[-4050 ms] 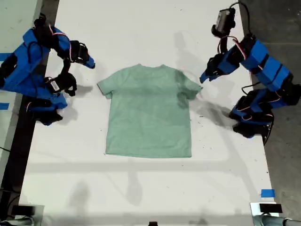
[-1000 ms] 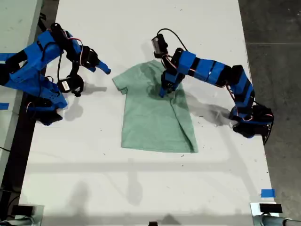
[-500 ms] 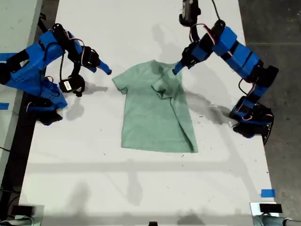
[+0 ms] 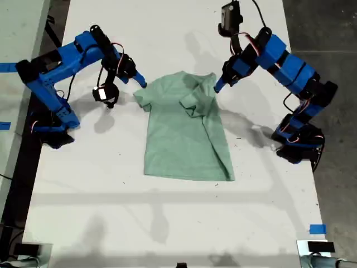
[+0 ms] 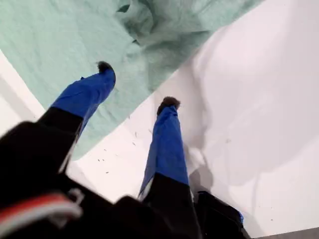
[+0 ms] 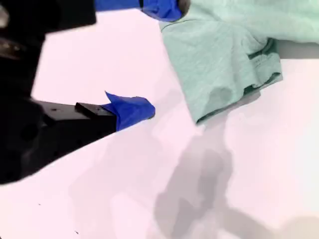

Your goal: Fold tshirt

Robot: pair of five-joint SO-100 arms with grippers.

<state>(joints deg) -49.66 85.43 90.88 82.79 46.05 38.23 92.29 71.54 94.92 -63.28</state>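
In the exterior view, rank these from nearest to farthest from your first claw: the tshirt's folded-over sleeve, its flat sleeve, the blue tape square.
1. folded-over sleeve: just beside my first claw, on the tshirt.
2. flat sleeve: across the tshirt, toward the exterior view's left.
3. blue tape square: near the exterior view's lower right corner.

White table [image 4: 167,223], long and plain, flanked by dark floor [image 4: 329,33] at the exterior view's right. Pale green tshirt [image 4: 181,145] lying on it near the middle, one side folded inward, a sleeve bunched near the collar. Blue tape [image 4: 317,229] stuck near the exterior view's lower right corner.
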